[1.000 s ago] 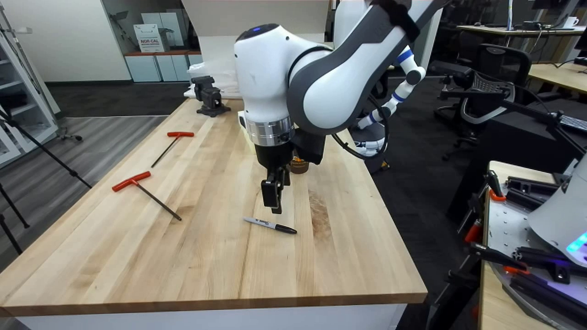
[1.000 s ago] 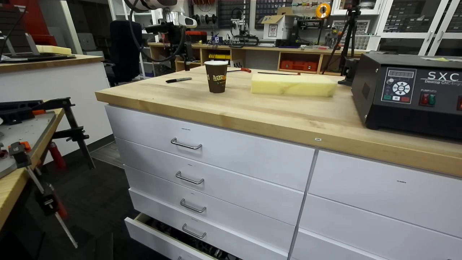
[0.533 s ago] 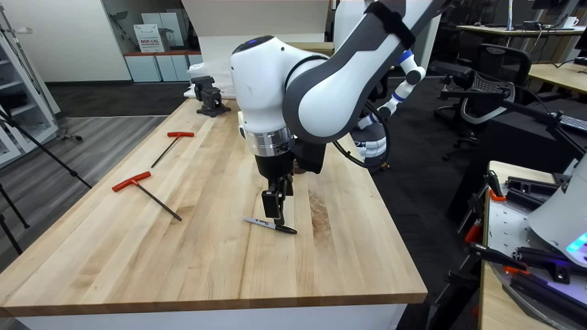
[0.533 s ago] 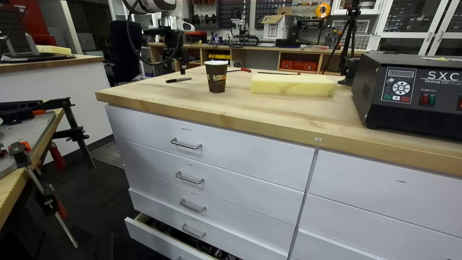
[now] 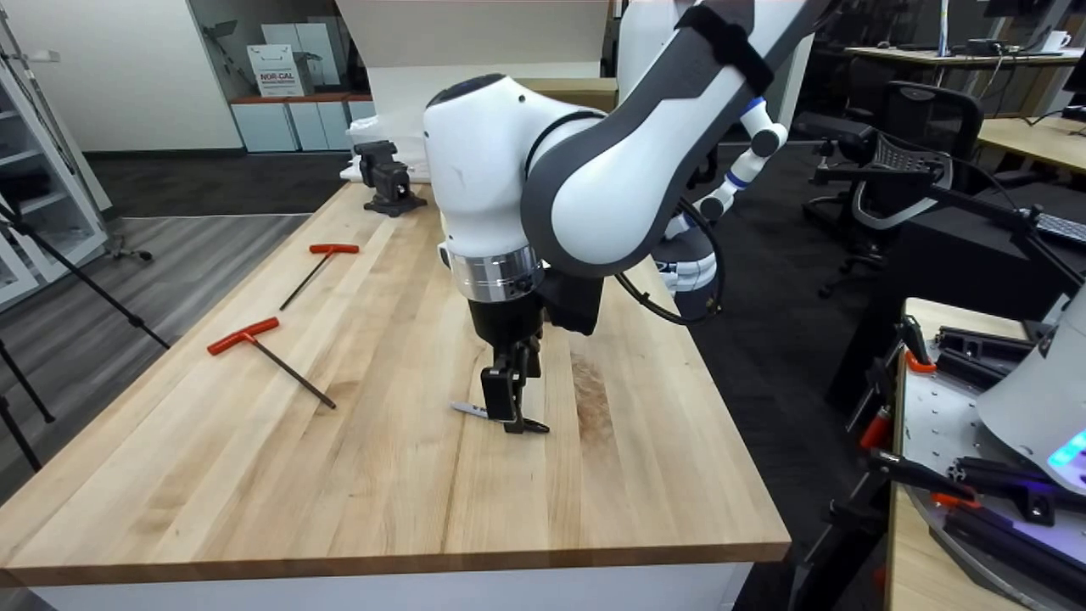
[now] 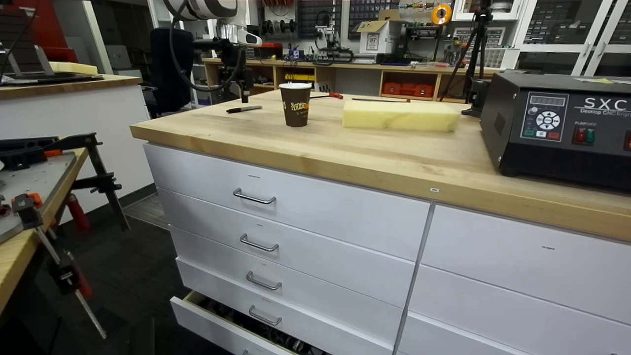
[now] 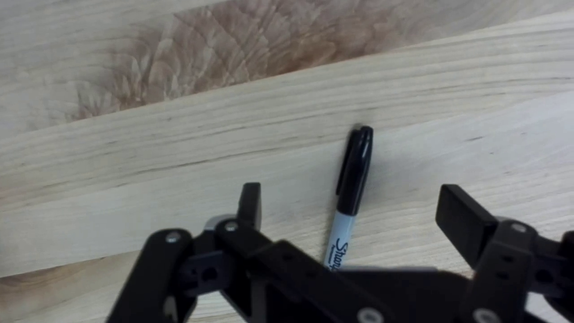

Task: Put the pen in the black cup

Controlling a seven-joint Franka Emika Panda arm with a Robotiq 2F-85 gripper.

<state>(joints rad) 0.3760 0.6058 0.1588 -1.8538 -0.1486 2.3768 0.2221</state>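
By my reading the task is in its opening stretch: the reach looks nearly finished, while the pick, the carry and the drop are all left. In the wrist view the Sharpie marker (image 7: 352,197) lies flat on the wooden tabletop (image 7: 134,202), its black cap at the middle of the frame, slightly right, and its pale barrel running down to the lower middle, where the Robotiq gripper (image 7: 350,202) covers the rest. That claw is released and grasping nothing: its two black fingers (image 7: 250,204) stand well apart, one on either side of the marker, with wood grain showing between it and each of them. In an exterior view one finger overlaps the marker just below the centre of the frame (whether it touches the wood there, I cannot tell). The destination, a dark brown paper cup (image 6: 296,106) with a pale rim, stands upright in the upper middle of the frame in an exterior view, the marker lying apart from it towards the upper left; the inside of the cup is out of sight, but the marker is plainly not in it. What remains, as I judge it, is to grip the marker, lift it, swing across to the cup, and probably tip it end-down so that it clears the rim before letting go.
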